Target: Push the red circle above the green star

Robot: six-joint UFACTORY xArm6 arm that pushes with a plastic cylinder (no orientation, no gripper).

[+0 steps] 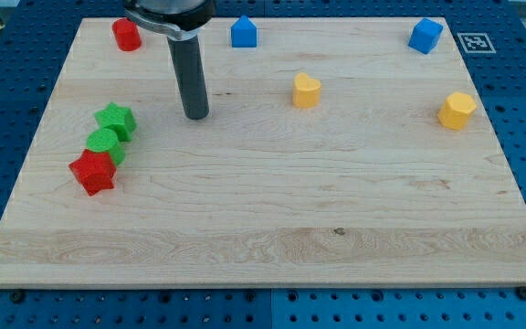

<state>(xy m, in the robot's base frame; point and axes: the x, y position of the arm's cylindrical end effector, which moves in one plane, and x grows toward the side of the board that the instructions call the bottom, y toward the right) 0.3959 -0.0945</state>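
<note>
The red circle stands near the top left corner of the wooden board. The green star lies lower down at the left, touching a green circle below it. My tip rests on the board to the right of the green star, about a hand's width away, and well below and right of the red circle. It touches no block.
A red star sits against the green circle at the lower left. A blue house-shaped block and a blue cube stand along the top. A yellow heart and a yellow hexagon lie on the right half.
</note>
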